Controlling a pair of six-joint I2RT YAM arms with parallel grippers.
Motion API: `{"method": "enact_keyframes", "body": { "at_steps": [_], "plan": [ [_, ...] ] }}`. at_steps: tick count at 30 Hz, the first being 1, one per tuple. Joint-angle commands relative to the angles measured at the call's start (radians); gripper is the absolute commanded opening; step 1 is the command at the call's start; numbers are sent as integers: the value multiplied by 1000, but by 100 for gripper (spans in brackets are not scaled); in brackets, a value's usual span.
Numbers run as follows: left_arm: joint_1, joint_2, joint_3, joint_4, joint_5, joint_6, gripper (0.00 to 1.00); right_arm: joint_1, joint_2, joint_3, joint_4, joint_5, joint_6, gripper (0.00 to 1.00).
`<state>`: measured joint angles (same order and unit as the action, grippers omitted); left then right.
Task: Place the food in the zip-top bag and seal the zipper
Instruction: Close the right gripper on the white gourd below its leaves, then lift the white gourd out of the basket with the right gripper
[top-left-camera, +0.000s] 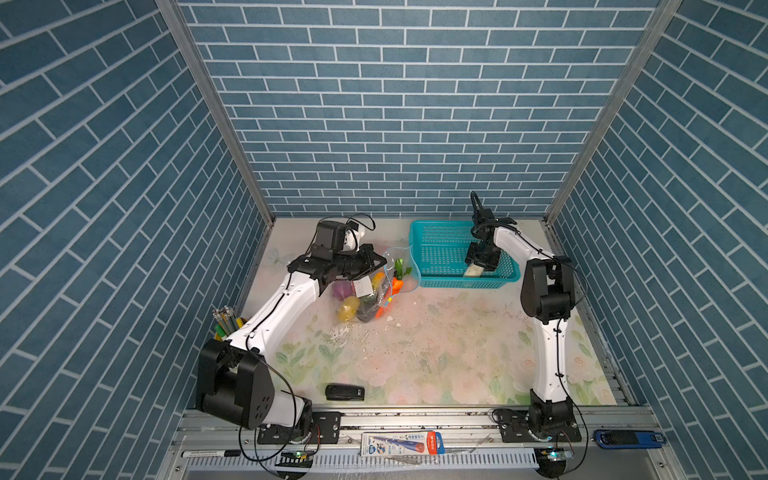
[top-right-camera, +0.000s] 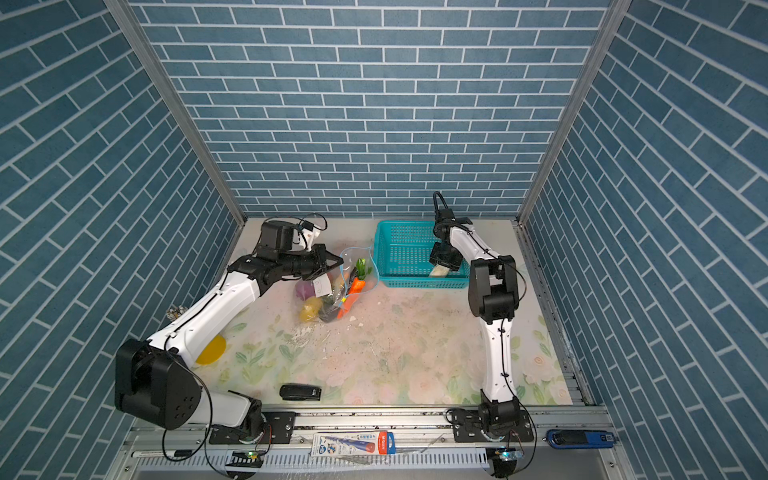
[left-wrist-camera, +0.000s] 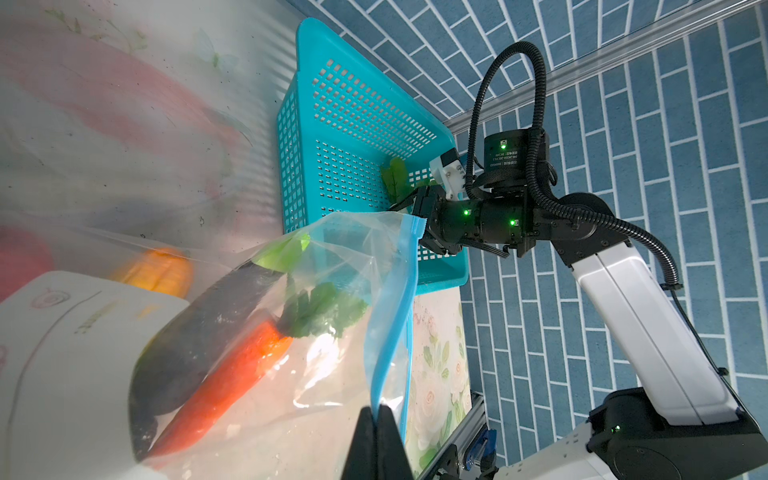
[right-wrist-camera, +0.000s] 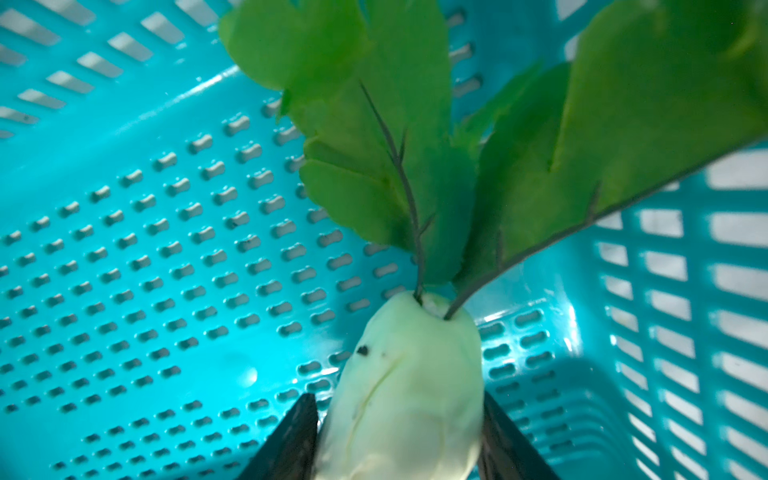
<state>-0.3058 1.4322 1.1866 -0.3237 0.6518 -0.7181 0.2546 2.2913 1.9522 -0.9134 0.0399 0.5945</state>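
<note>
Clear plastic zip-top bag (top-left-camera: 370, 293): lies on the floral tabletop (top-left-camera: 436, 345) just beside the teal perforated basket (top-left-camera: 461, 284), with its mouth lifted and gaping toward the basket in both top views.
Zipper (left-wrist-camera: 392, 324): the light-blue strip is unsealed. One edge runs up from the pinch point to the bag's top corner, and the other lip hangs apart from it.
Food in the bag: an orange carrot (left-wrist-camera: 232, 374) with a green top, a dark eggplant (left-wrist-camera: 208, 328), a yellow piece (top-left-camera: 348, 310) and a purple piece (top-left-camera: 340, 289) — all seen through the plastic.
Left arm: the left gripper (left-wrist-camera: 377, 409) has its fingers pressed together on the zipper strip, holding that side of the mouth up.
Right arm: the right gripper (right-wrist-camera: 399, 411) is down inside the basket, fingers part open astride the white radish (right-wrist-camera: 409, 374), not yet closed on it.
Food outside the bag: the white radish is in the basket — its pale body sits between the fingers and its green leaves (right-wrist-camera: 374, 145) fan over the perforated floor.
</note>
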Motion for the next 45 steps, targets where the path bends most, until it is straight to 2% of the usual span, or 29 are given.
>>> {"method": "enact_keyframes", "body": {
  "at_steps": [1,3,12,24,40,45],
  "plan": [
    [7,-15,-2,-9,-6,19,0,-3,-20,15,0,-11,-15,53],
    [5,-14,-1,-8,-6,19,0,-2,-35,3,11,-11,-16,49],
    [5,-17,2,-14,-7,19,0,-2,-92,-41,59,5,-9,48],
    [6,-16,34,-49,-9,22,0,17,-257,-134,196,76,8,46],
    [6,8,85,-95,-9,35,0,169,-493,-292,430,362,-88,46],
    [6,17,111,-110,-6,35,0,196,-543,-322,471,392,-89,46]
  ]
}}
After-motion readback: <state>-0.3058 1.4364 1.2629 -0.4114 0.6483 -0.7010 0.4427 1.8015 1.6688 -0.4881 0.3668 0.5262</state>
